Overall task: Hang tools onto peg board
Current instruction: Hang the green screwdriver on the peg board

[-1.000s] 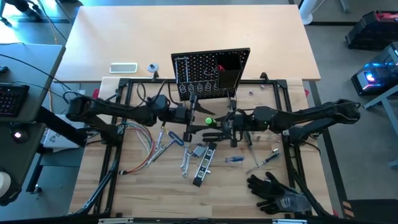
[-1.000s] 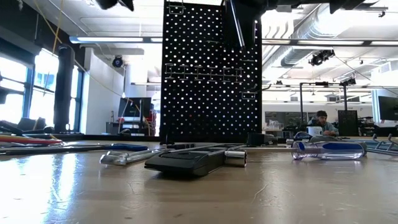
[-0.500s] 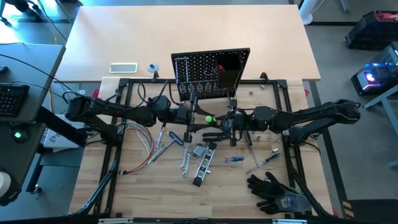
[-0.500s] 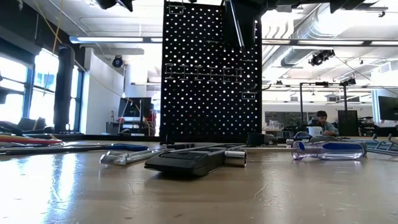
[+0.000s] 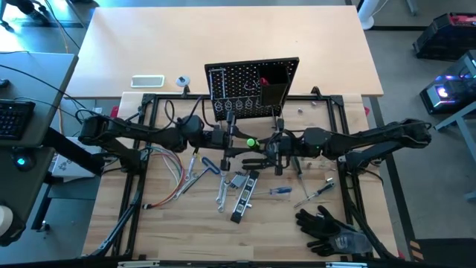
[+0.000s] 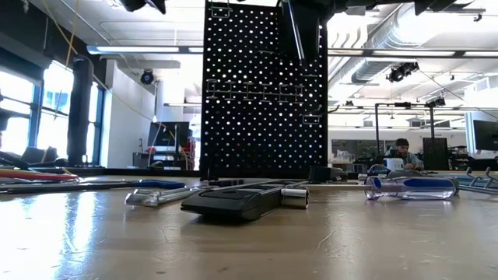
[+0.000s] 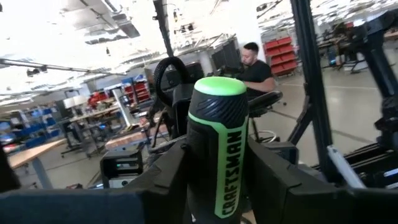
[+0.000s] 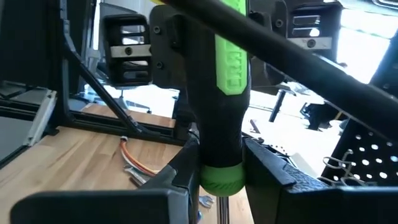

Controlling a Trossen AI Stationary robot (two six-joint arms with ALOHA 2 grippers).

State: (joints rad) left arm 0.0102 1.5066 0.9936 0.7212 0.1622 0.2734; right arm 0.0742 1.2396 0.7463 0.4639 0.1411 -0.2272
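A green-and-black driver (image 5: 250,141) stands upright in the air in front of the peg board (image 5: 253,89), butt end up and shaft down. My left gripper (image 5: 239,141) reaches it from the table's left and my right gripper (image 5: 265,149) from the table's right; both are shut on its handle. Other tools lie on the table below: silver wrenches (image 5: 223,190), a black-silver bar (image 5: 244,195), and a blue-handled driver (image 5: 280,190). The peg board stands upright (image 6: 264,93) with a black bin (image 5: 274,85) on its front. My left gripper pinches the driver's handle (image 7: 219,155) between its two fingers, below the green butt cap. The fingers (image 7: 168,180) come in level from the table's left, across the handle. The driver stands upright, clear of the table. My right gripper pinches the handle's lower end at the green collar (image 8: 221,177) between its two fingers. The fingers (image 8: 267,168) come in level from the table's right, across the handle. The bare shaft (image 8: 221,208) sticks out below them.
Black gloves (image 5: 327,227) lie at the near right and a bundle of coloured wires (image 5: 167,175) at the left. A second driver (image 5: 316,192) lies right of the blue one. A black metal frame (image 5: 141,149) surrounds the work area. A white object (image 5: 147,81) lies behind the board.
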